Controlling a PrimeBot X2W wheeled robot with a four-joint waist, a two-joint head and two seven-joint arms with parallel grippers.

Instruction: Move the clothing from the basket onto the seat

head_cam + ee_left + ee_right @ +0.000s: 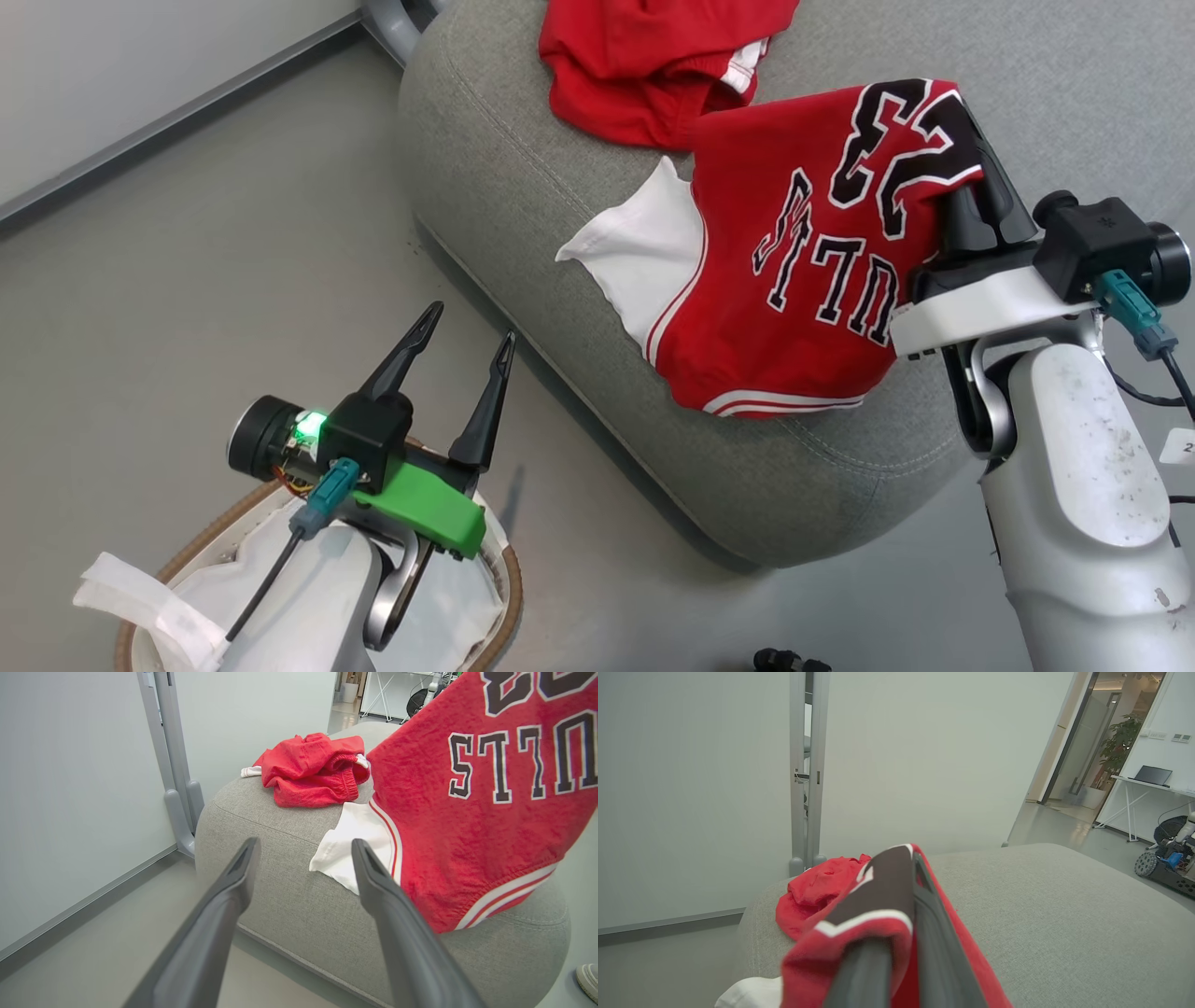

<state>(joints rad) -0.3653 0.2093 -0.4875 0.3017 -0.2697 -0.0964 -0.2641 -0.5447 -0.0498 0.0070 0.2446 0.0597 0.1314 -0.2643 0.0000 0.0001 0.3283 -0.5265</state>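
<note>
Head view: right hand (977, 142) pinches jersey (794, 280) draped onto seat (523, 187).

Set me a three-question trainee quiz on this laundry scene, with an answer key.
1. Fill in: the shorts lie bunched on the ____.
2. The right gripper is shut on: A) the shorts, B) the jersey, C) nothing.
3. True or false: the left gripper is open and empty.
Key: 1 seat; 2 B; 3 true.
</note>
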